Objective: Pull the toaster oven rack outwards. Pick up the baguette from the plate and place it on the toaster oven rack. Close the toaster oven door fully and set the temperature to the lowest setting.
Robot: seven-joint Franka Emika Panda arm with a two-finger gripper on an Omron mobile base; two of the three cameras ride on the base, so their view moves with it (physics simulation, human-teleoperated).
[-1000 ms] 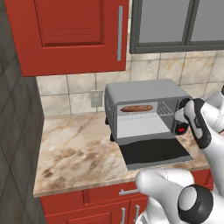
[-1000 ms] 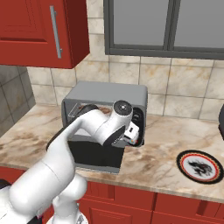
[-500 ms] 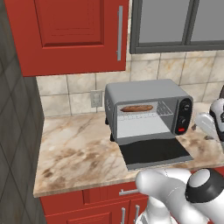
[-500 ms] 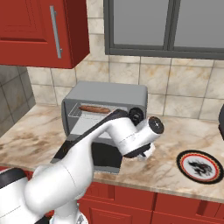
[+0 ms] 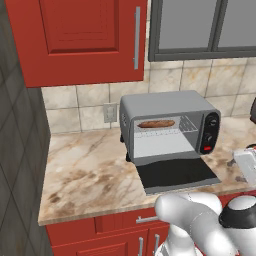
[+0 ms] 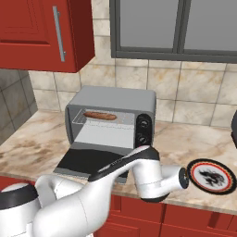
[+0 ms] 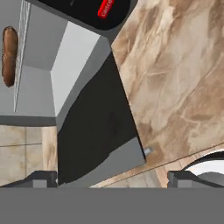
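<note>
One toaster oven point(image 5: 167, 127), one baguette point(image 5: 156, 123), one plate point(image 6: 212, 176)

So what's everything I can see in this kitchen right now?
toaster oven: one, grey, on the marble counter against the tiled wall
toaster oven door: one, dark glass, folded down flat on the counter
toaster oven rack: one, silver wire, inside the cavity
baguette: one, golden-brown, lying on the rack
knobs: black, on the oven's control strip, red light below
plate: one, black and white with red rim, on the counter right of the oven
wall outlet: one, grey, left of the oven
cabinets: red, above and below the counter
gripper: one, dark fingertips, open, near the door's front corner
</note>
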